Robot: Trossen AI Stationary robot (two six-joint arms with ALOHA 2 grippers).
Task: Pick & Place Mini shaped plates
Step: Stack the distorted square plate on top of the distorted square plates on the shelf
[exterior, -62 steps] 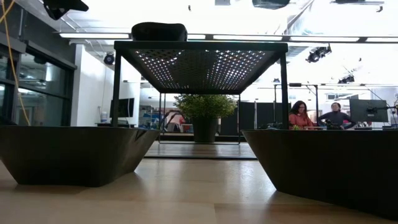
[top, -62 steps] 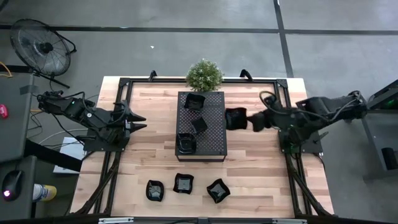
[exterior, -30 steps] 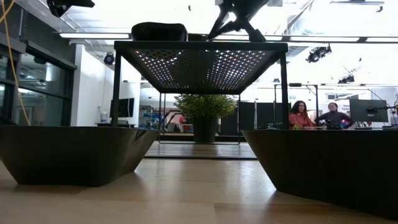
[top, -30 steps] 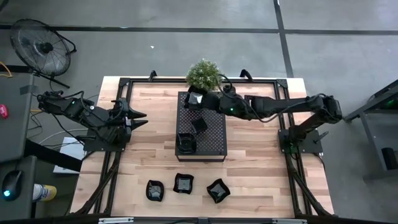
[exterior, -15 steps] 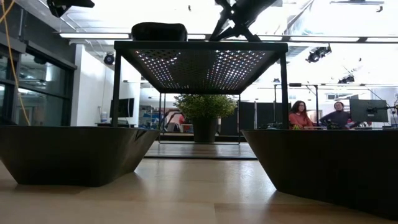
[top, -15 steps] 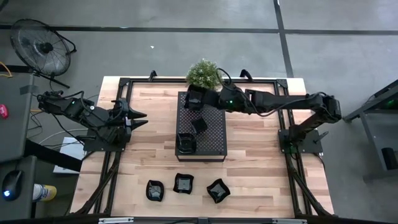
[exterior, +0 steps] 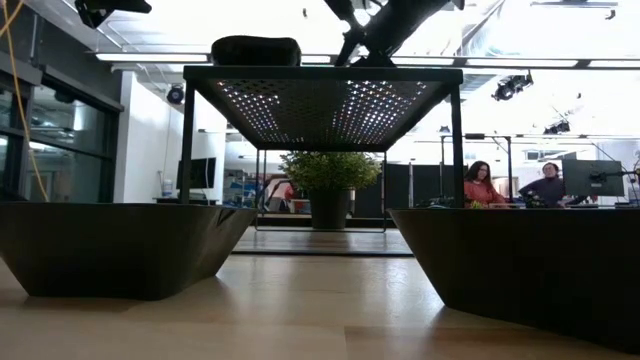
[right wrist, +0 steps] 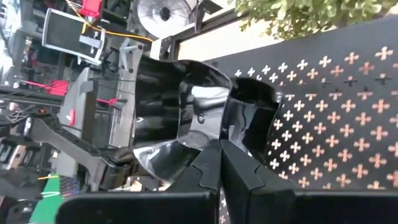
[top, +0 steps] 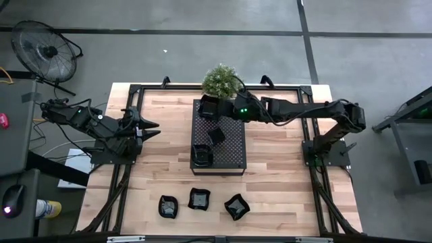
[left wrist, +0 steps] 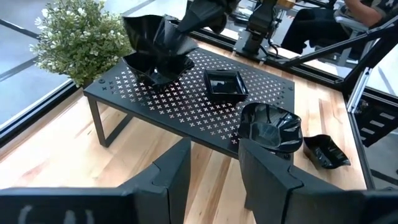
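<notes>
Right end effector (top: 221, 108) clenched on a mini plate's (right wrist: 186, 106) rim — held over the perforated tray's (top: 233, 152) far end right above another plate (top: 208, 106), probably for stacking. Left end effector (top: 152, 129) half-open, empty — parked over the counter's (top: 283, 196) left side.

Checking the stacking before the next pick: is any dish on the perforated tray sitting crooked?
Yes. The glossy black wavy-rimmed dish at the black perforated tray's plant-side end is tipped up on edge, pinched in the right gripper's shut fingers, over another dish. The square dish sits flat.
</notes>
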